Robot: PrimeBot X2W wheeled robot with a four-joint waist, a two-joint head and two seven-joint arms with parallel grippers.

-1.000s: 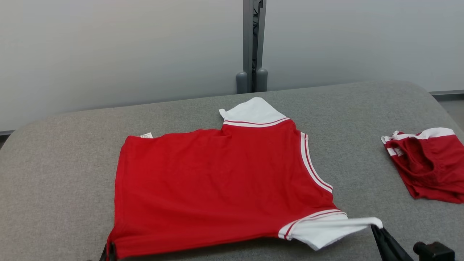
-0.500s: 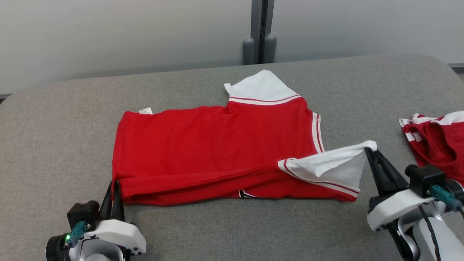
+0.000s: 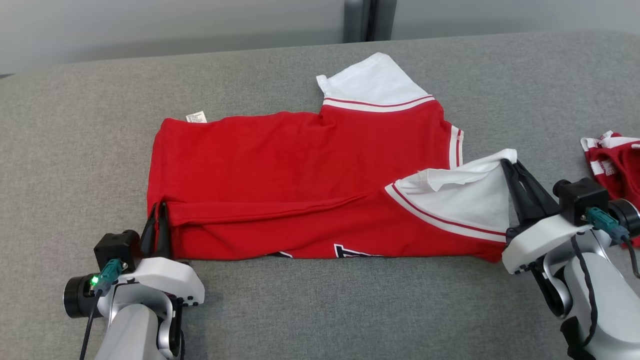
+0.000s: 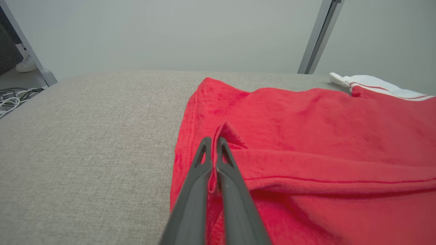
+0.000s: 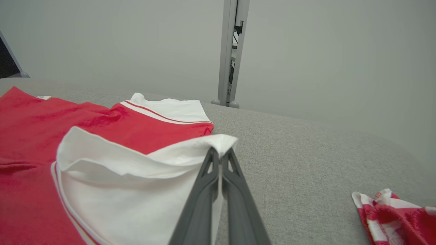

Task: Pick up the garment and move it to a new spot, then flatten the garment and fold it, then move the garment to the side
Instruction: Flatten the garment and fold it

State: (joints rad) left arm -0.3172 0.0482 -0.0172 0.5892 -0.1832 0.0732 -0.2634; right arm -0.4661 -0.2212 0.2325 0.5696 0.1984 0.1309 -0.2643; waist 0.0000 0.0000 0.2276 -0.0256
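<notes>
Carrying your fold further than half a second ago, left gripper (image 3: 159,209) pinched tight on the hem of the red garment (image 3: 300,160), right gripper (image 3: 510,166) nipping its white sleeve (image 3: 465,200), more lettering (image 3: 350,250) showing along the near crease, garment central on the grey surface (image 3: 75,150).

second garment (image 3: 617,161) cut off, print (image 3: 346,250) half-hidden

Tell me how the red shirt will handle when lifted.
Likely floppy: the sleeve sags in a curve from the right pincer, and the shirt folds over by the left pincer. Probably light, since thin fingertip pinches hold it. It may drag rather than slide on the textured grey surface.
</notes>
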